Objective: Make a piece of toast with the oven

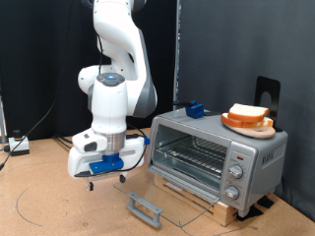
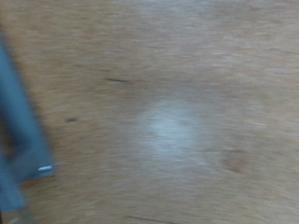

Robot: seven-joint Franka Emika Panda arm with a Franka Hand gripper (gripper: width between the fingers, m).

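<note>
Exterior view: arm (image 1: 116,69) beside the boxy silver oven (image 1: 219,155), door (image 1: 148,208) down; toast (image 1: 249,115) on a peach plate (image 1: 246,125) on top. Gripper (image 1: 111,173) low, open. Wrist view: blurred wood table (image 2: 177,112) and a grey bar at the left edge.

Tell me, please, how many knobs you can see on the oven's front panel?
2 knobs, stacked on the oven's panel at the exterior view's right: top, bottom. None appears hidden.
</note>
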